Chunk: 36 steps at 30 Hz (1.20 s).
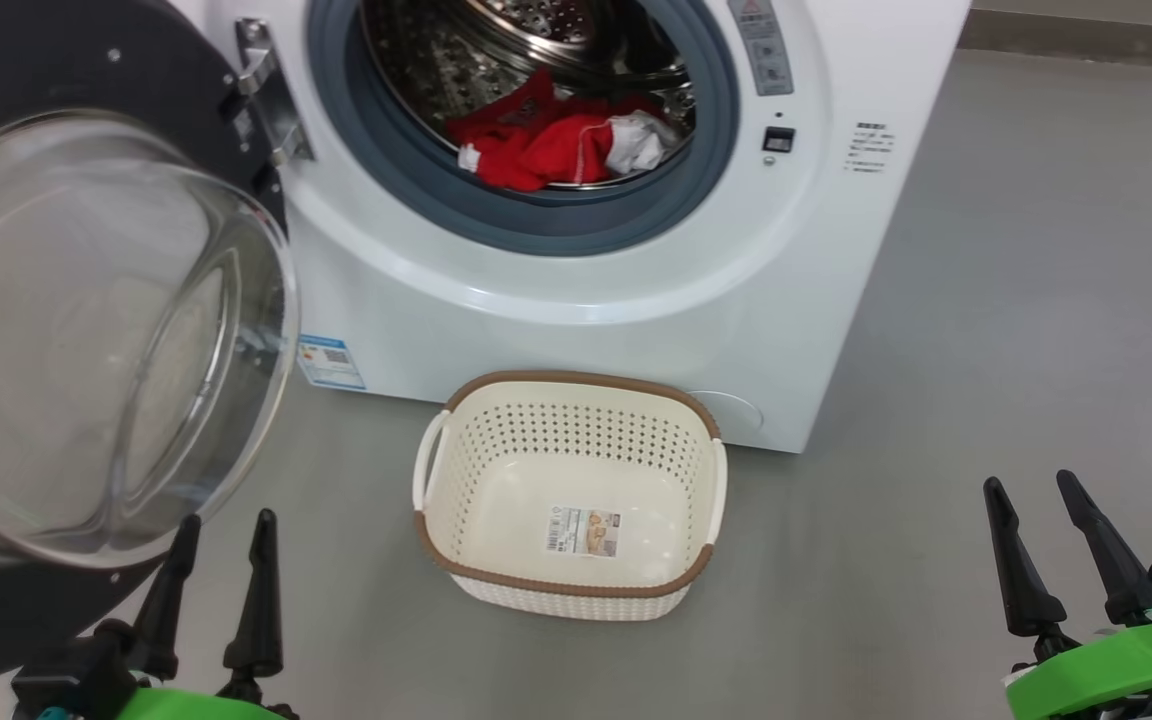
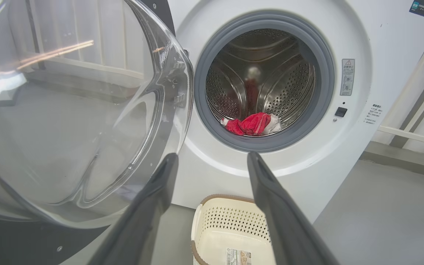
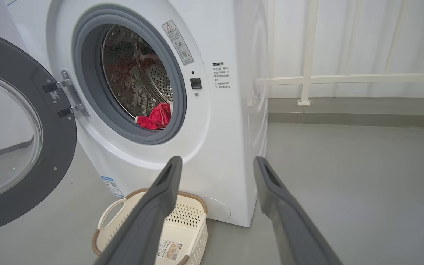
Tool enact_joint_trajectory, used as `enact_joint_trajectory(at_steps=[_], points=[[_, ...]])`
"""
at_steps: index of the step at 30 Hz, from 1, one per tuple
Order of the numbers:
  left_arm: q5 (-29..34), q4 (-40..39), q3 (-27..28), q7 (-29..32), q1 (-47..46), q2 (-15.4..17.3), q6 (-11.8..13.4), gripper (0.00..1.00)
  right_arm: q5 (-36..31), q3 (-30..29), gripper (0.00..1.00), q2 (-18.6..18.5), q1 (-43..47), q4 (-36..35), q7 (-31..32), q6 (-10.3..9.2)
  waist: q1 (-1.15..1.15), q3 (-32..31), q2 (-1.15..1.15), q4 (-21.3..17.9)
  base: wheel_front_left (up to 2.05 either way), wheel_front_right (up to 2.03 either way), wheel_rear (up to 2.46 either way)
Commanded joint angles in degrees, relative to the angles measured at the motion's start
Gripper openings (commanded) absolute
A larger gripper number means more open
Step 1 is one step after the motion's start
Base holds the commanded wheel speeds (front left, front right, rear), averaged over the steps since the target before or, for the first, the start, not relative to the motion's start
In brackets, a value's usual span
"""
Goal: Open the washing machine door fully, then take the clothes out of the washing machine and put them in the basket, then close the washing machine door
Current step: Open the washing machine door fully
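Clothes (image 1: 556, 145), a bunched red jersey with white trim and white cloth, lie at the front lip of the drum (image 1: 496, 50), upper middle of the head view. At the left the washing machine door (image 1: 86, 330) stands swung out, so opening looks done. Next, an arm must reach into the washing machine (image 1: 586, 330). The left tool (image 1: 226, 520) and right tool (image 1: 1028, 482), in the lower corners, gape wide, holding nothing. The basket (image 1: 576, 380) sits empty on the floor (image 1: 986, 300).
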Motion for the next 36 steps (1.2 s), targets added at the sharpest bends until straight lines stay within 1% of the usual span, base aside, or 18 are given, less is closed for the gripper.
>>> enact_joint_trajectory(at_steps=[1,9,21,28,36], points=[[-1.11,-2.48,0.96,-0.29,-0.16,1.69,0.1,1.0,-0.22,0.46,1.0,-0.77,-0.23,-1.55,-0.38,0.42,0.0,0.19,0.0,-1.84,0.0,0.0,0.0],[-3.91,-4.3,-3.6,-0.29,0.83,3.15,0.1,1.0,-0.26,-0.94,1.0,-0.14,0.36,-1.71,-0.38,0.42,0.0,0.44,0.0,-5.22,0.0,0.0,0.0],[-5.03,-5.03,-5.74,-0.29,1.02,3.59,0.1,1.0,-0.31,-1.85,1.0,0.61,0.66,-1.98,-0.38,0.42,0.0,1.37,0.0,-9.12,0.0,0.0,0.0],[-5.11,-5.22,-5.95,-0.29,0.96,3.79,0.1,1.0,-0.41,-2.54,1.0,0.87,1.15,-2.11,-0.38,0.42,0.0,1.43,0.0,-10.04,0.0,0.0,0.0],[-5.08,-5.95,-6.3,-0.29,0.77,3.94,0.1,1.0,-0.62,-2.95,1.0,1.02,1.13,-2.33,-0.38,0.42,0.0,1.43,0.0,-9.97,0.0,0.0,0.0]])
